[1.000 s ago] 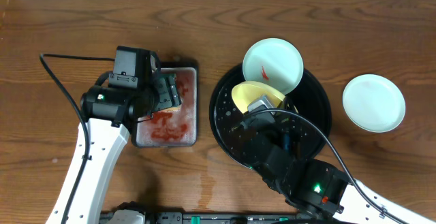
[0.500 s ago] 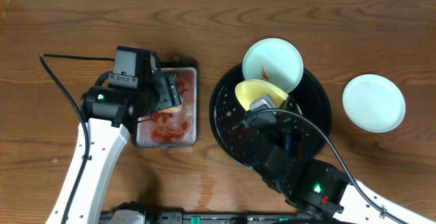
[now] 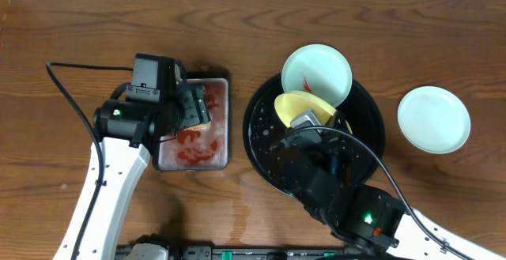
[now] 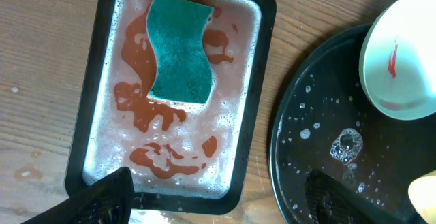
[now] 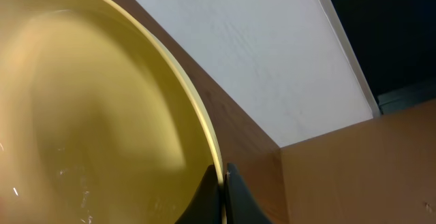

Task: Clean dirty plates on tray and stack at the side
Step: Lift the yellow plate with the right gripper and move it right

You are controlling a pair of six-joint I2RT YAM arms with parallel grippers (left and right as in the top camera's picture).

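The large round black tray [image 3: 265, 145] holds a mint plate [image 3: 318, 70] with a thin red smear, resting on its far rim. My right gripper [image 5: 222, 180] is shut on the rim of the yellow plate [image 3: 294, 106] and holds it tilted above the tray; the plate fills the left half of the right wrist view [image 5: 95, 115]. A second mint plate [image 3: 433, 118] lies on the table right of the tray. My left gripper [image 4: 218, 197] is open and empty over the near end of the rectangular tray [image 4: 252, 115]. The round tray's wet floor [image 4: 320, 142] and the smeared plate [image 4: 402, 54] show in the left wrist view.
The rectangular black tray [image 3: 224, 161] holds reddish soapy water and a green sponge [image 4: 180, 50]. A black cable [image 3: 67, 94] runs over the table at the left. A white wall and a brown panel show behind the yellow plate.
The yellow plate has shifted slightly to the right in my right gripper. The left arm has not moved.
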